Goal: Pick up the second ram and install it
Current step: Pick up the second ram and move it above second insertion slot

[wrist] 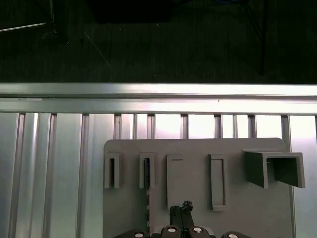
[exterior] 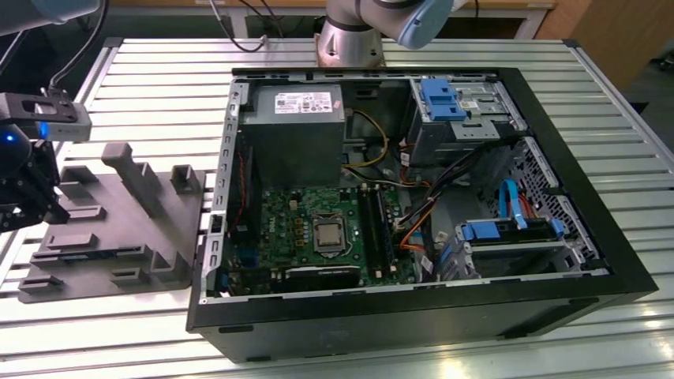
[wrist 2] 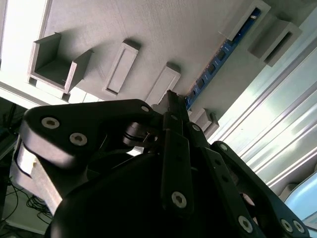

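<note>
Since the gripper (wrist: pixel 181 209) hangs over the grey holder tray (wrist: pixel 233 218) with its jaws clenched on nothing, my main worry is the tips landing on the top edge of the second ram (wrist 2: pixel 216 62) instead of straddling it. The stick is thin and stands on edge in the tray's narrow holders, so I judge that a push from above, or a pinch near one end, could tip it, jam it or chip the board. In both wrist views the fingertips (wrist: pixel 174 215) sit just beside the stick near one end, not touching it. In the exterior view the tray lies at nine o'clock from the computer case (exterior: pixel 421 316), and I read the stick's long axis as running nine to three o'clock, while the motherboard slots (exterior: pixel 375 229) run twelve to six, so a skewed hold could bind in the slot
</note>
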`<move>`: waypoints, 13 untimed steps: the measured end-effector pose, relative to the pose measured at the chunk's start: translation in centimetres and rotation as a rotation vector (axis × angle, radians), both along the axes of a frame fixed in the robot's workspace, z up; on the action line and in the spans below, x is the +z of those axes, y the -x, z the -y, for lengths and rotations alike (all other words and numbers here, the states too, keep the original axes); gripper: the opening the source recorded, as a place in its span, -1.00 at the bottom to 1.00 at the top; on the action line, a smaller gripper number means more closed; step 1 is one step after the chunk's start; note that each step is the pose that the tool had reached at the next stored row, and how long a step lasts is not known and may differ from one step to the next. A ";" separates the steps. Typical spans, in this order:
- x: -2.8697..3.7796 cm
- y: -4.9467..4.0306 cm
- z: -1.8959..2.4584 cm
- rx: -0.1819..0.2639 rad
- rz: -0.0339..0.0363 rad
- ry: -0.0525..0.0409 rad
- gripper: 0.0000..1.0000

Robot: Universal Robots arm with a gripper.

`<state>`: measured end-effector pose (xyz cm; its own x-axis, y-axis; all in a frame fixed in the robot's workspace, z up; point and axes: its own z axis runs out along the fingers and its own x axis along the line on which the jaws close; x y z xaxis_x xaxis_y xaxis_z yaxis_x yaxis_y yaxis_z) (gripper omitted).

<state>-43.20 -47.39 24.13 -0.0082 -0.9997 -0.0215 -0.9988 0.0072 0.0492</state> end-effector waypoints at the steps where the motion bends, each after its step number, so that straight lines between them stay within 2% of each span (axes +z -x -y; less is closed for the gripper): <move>1: -0.02 0.00 0.01 0.000 0.0001 -0.0001 -0.79; 13: -0.38 0.00 0.40 0.002 -0.0003 0.0001 -0.79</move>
